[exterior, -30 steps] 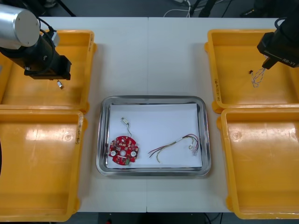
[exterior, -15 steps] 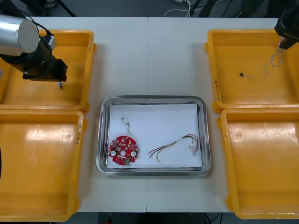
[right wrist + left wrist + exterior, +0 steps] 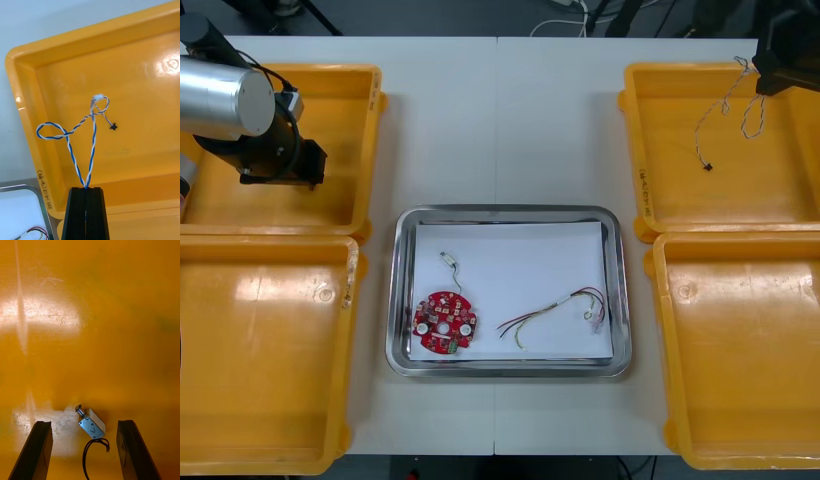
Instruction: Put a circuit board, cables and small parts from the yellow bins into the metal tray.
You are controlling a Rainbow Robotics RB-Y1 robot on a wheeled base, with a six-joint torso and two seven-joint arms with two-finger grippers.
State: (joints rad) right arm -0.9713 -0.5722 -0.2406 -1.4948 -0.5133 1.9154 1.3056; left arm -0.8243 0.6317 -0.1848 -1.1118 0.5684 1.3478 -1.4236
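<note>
Over the far right bin (image 3: 680, 130), my right end effector (image 3: 86, 188) is pinched tight on the twisted cable (image 3: 80, 125). The tray (image 3: 508, 213) lies inward, toward the worktop's middle. My left end effector (image 3: 84, 422) hangs wide open astride a small metal part (image 3: 92, 424).

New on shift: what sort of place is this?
Probably an electronics kitting bench: yellow bins flank a metal tray holding a red circuit board; right gripper holds a cable over one bin, left gripper open over a small metal part.
</note>
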